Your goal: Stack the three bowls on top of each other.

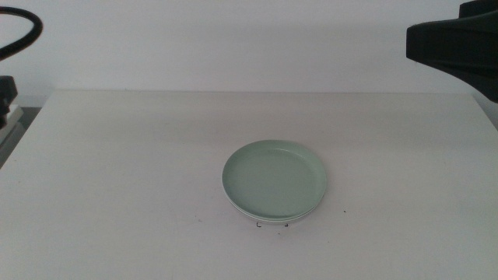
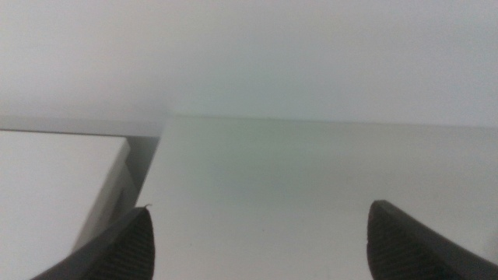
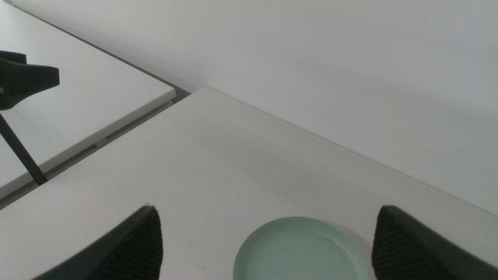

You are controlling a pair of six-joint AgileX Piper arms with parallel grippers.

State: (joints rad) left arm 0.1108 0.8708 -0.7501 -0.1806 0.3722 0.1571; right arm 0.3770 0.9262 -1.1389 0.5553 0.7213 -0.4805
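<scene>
The mint green bowl (image 1: 274,177) sits on top of a stack in the middle of the white table (image 1: 117,171). A thin white rim (image 1: 257,217) of the white bowl shows under its near edge. The grey bowl is hidden or out of view. My right gripper (image 3: 266,210) is open and empty, raised above and back from the green bowl (image 3: 302,250). Part of the right arm (image 1: 459,37) shows at the far right of the middle view. My left gripper (image 2: 261,208) is open and empty over the bare table, away from the stack.
A lower white surface (image 2: 54,187) lies beside the table's left edge, with a narrow gap between them. A black cable (image 1: 19,35) hangs at the far left. Two small dark marks (image 1: 272,225) are on the table in front of the stack.
</scene>
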